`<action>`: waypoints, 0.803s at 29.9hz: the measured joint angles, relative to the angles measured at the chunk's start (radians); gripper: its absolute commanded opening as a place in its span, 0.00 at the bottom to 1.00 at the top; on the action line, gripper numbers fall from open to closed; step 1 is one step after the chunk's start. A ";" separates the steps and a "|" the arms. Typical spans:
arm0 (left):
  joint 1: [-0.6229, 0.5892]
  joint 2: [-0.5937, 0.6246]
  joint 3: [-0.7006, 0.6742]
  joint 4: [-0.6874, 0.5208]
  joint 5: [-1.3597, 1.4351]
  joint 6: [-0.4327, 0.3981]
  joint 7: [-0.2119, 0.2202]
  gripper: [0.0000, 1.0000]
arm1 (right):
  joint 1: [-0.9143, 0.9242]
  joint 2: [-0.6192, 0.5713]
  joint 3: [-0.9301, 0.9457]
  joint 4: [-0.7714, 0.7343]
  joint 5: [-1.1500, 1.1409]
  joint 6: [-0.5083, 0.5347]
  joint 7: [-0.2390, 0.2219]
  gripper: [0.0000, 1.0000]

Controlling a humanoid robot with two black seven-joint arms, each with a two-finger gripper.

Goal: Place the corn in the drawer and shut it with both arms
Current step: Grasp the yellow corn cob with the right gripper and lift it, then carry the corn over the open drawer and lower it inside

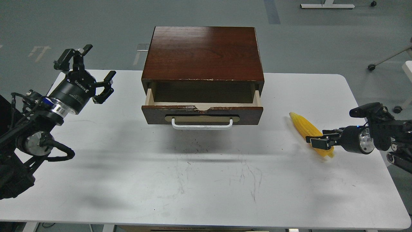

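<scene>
- The right gripper [317, 140] is being held low over the thick end of the corn [308, 128]; its fingers seem to be closing around the cob, though a firm pinch cannot be told.
- The corn is lying on the table [206, 180], its tip pointing away from that gripper toward the drawer [202, 113].
- The drawer, well off to the gripper's left, is standing pulled open, probably to receive the corn.
- The left gripper [88, 69] is being held raised, fingers spread and empty, likely kept for the closing push; "ROBOTIQ" is printed on its wrist.

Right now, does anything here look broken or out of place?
Yes. The open drawer has a chipped, splintered top edge above its white handle. The white table is scuffed with dark scratches.
</scene>
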 measured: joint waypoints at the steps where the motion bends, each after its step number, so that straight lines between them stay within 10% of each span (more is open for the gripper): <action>1: 0.000 0.000 0.000 0.000 0.000 0.000 0.000 1.00 | -0.001 0.000 0.000 0.001 0.000 0.000 0.000 0.10; 24: -0.015 0.007 0.000 0.000 0.000 0.000 0.002 1.00 | 0.532 -0.042 -0.002 0.234 0.045 -0.015 0.000 0.02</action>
